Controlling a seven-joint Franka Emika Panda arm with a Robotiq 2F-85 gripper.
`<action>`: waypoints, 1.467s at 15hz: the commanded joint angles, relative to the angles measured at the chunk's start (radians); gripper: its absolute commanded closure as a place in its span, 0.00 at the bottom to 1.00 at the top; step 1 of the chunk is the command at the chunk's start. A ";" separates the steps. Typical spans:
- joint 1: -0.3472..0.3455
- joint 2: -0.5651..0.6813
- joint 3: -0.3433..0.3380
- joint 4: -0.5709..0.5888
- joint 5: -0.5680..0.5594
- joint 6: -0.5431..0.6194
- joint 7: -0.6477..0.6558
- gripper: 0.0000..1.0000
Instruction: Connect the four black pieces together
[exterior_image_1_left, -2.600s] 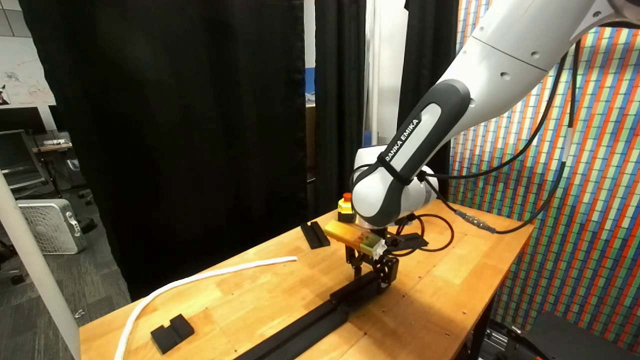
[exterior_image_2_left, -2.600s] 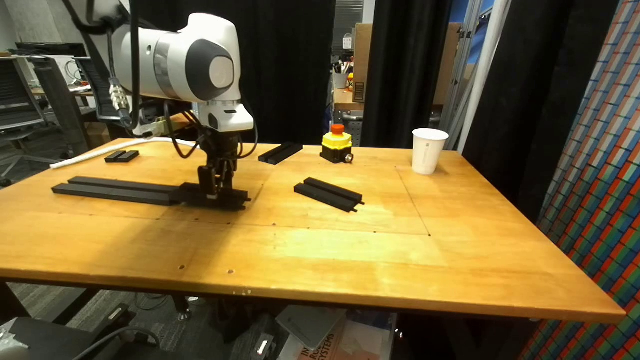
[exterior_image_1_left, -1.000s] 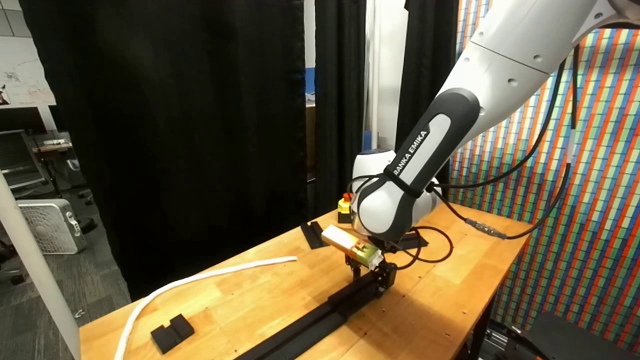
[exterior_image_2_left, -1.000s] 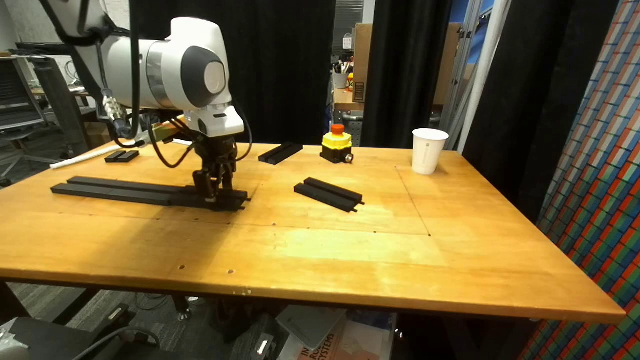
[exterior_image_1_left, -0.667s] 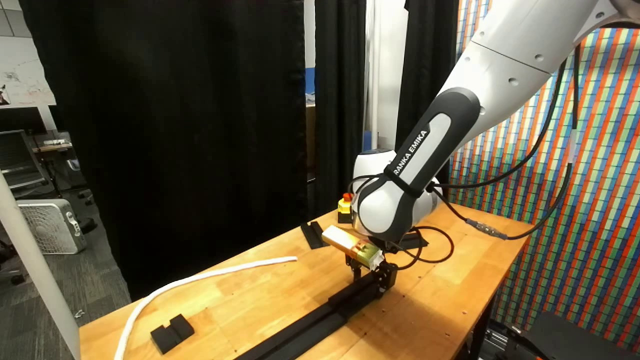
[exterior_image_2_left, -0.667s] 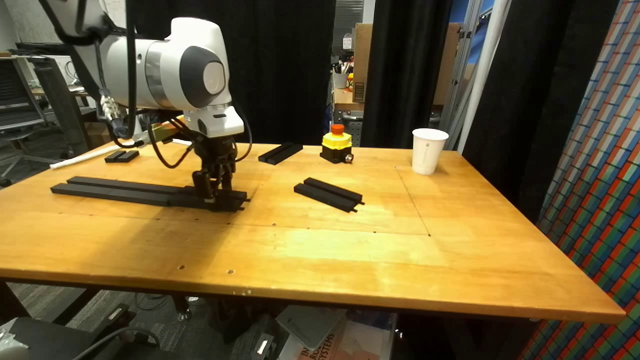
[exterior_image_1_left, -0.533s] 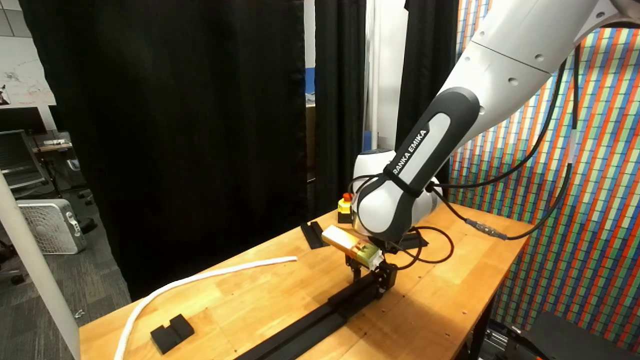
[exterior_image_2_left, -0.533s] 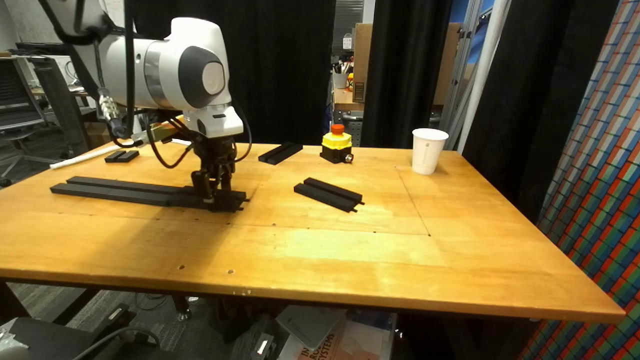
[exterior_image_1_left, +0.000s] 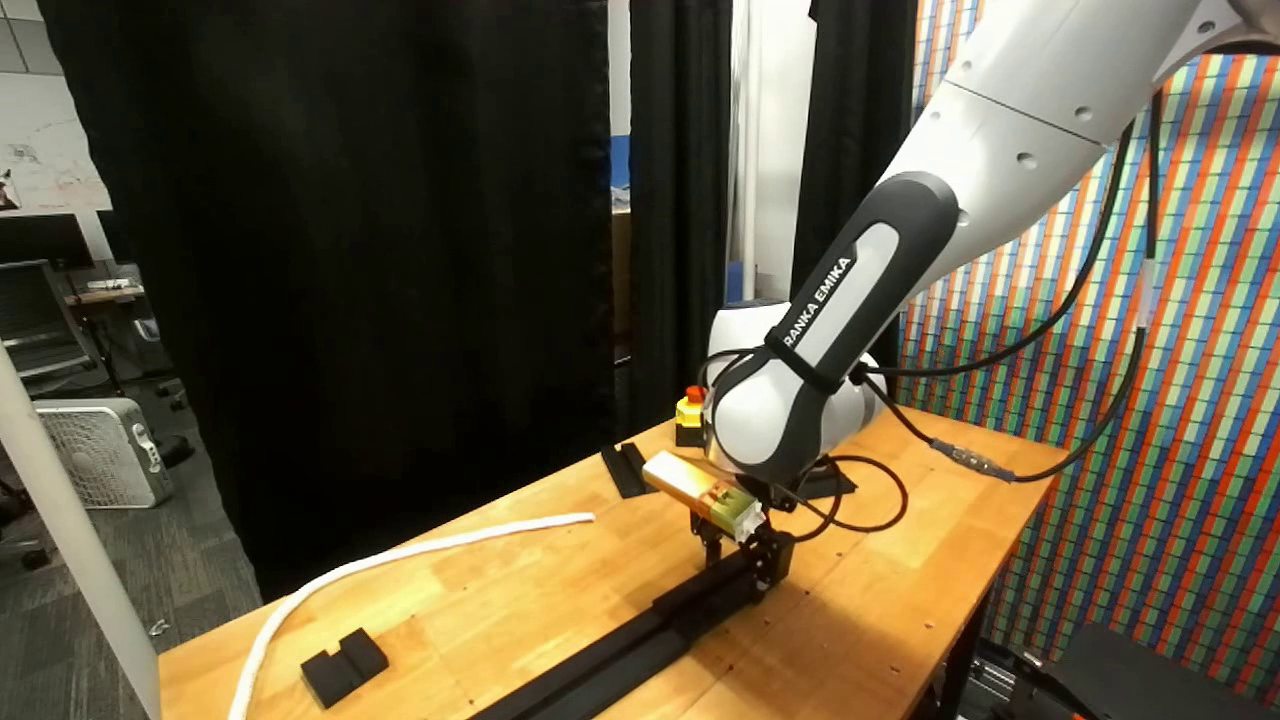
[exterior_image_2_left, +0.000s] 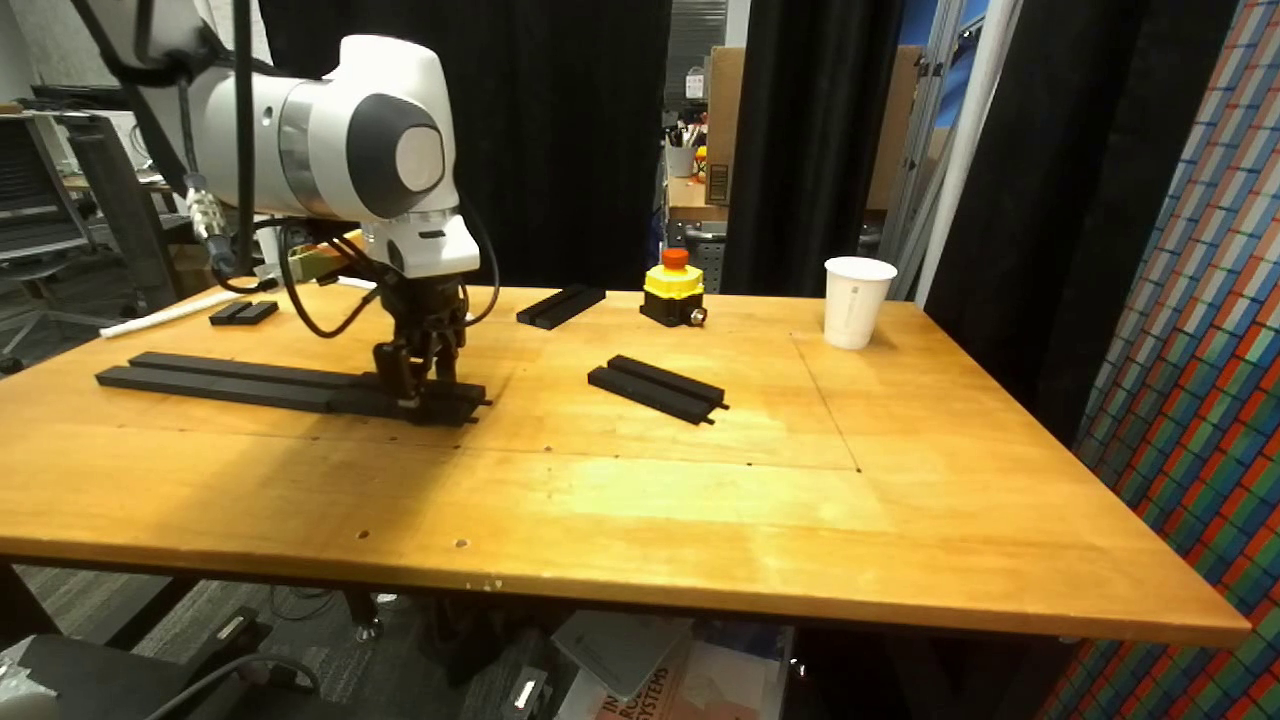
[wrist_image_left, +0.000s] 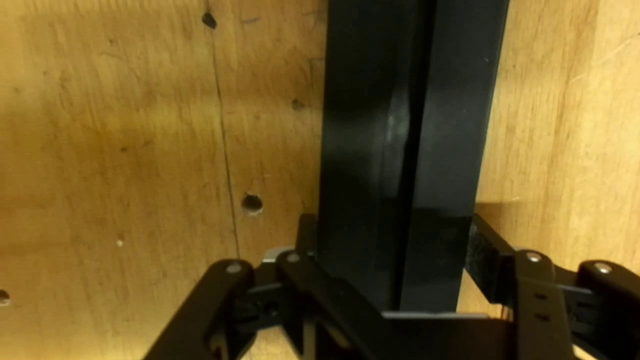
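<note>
My fingers (wrist_image_left: 492, 265) are clenched on a grooved black bar (wrist_image_left: 370, 175), one touching each of its long sides; in the wrist view the bar runs straight up from between them, its groove along its length. In an exterior view I see two small pegs sticking out of its end, the end turned away from the long black rail (exterior_image_2_left: 215, 386). The rail lies flat on the wooden surface (exterior_image_2_left: 650, 520), roughly in line with what I hold, and the two come end to end with a small step where they meet. Whether they are fully joined I cannot tell, nor whether the underside of my bar rests on the wood.

A loose black bar (exterior_image_2_left: 650, 392) lies on the surface well apart from my fingers, at a slant, pegs at one of its ends too. Beyond it is a stubby black block (exterior_image_2_left: 562, 306), near the red-and-yellow button box (exterior_image_2_left: 674, 285), and on the far side of that box a white paper cup (exterior_image_2_left: 856, 305) stands upright. A smaller black block (exterior_image_1_left: 330, 675) lies between the rail and a white cord (exterior_image_1_left: 430, 546).
</note>
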 joint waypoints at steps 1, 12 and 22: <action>0.006 -0.015 0.014 -0.036 0.028 0.016 0.004 0.54; 0.001 -0.044 0.027 -0.069 0.049 0.004 0.000 0.54; 0.001 -0.044 0.043 -0.068 0.113 0.003 0.011 0.54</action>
